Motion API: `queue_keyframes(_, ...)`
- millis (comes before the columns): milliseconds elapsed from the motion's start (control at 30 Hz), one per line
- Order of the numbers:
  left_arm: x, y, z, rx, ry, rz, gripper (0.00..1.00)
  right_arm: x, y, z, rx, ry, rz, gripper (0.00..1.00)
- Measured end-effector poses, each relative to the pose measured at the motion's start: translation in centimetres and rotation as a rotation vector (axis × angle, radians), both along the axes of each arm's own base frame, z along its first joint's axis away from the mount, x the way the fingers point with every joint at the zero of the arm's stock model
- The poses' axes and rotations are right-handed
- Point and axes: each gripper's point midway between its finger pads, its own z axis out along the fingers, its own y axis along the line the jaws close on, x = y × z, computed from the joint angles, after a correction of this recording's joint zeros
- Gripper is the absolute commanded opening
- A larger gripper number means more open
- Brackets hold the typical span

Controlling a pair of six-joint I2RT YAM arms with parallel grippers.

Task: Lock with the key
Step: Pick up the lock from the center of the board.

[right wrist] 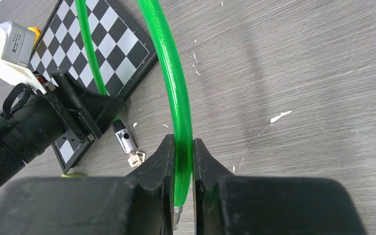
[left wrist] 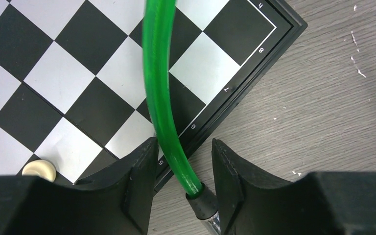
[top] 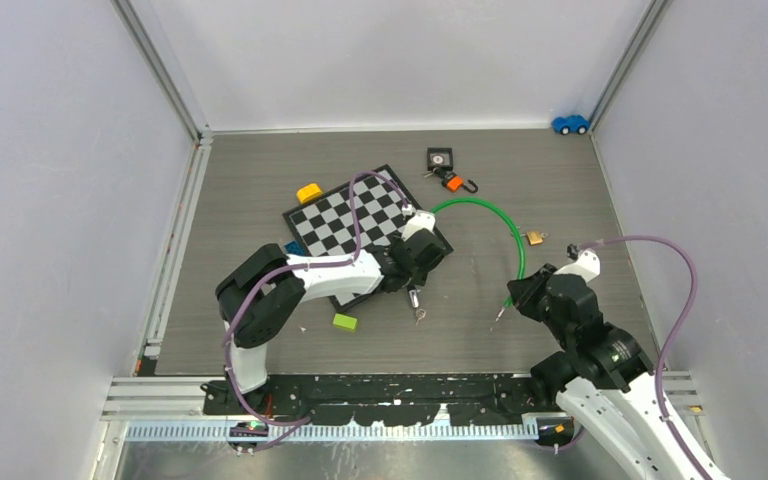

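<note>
One green cable lock (top: 500, 215), a smooth, glossy plastic-sheathed loop, arcs between the two grippers. The left gripper (left wrist: 183, 147) stands partly open. Its black fingers sit loosely either side of the cable, just above the black collar and metal lock cylinder (right wrist: 124, 138). One small key bunch (right wrist: 136, 158) lies at the cylinder's end. The right gripper (right wrist: 182, 143) is pinched tight on the cable near its other, metal-tipped end. One flat checkered chessboard (left wrist: 54, 73) lies beneath the left fingers.
</note>
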Motion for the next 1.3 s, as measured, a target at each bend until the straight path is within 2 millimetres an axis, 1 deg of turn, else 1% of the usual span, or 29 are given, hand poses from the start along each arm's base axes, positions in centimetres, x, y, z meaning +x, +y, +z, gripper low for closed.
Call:
queue_keyframes(333,-0.1,-0.6,0.0,-0.040,0.010,0.005,0.46,-1.3,-1.0,0.6,0.026,0.003,-0.040,0.00)
queue_keyframes(500,0.0,-1.3,0.1,-0.086,0.005,0.003,0.44,-1.8,-1.6,0.8,0.047,-0.011,-0.070,0.00)
queue_keyframes(667,0.0,-2.2,0.2,-0.153,-0.002,-0.011,0.44,-1.6,-1.5,1.5,0.086,-0.040,-0.085,0.00)
queue_keyframes(1067,-0.4,-2.6,0.3,-0.229,0.001,-0.017,0.44,-0.5,-0.7,4.0,0.190,-0.147,-0.097,0.00)
queue_keyframes(1300,-0.2,-2.8,0.5,-0.251,-0.008,-0.017,0.44,-0.4,-0.2,4.6,0.219,-0.160,-0.077,0.00)
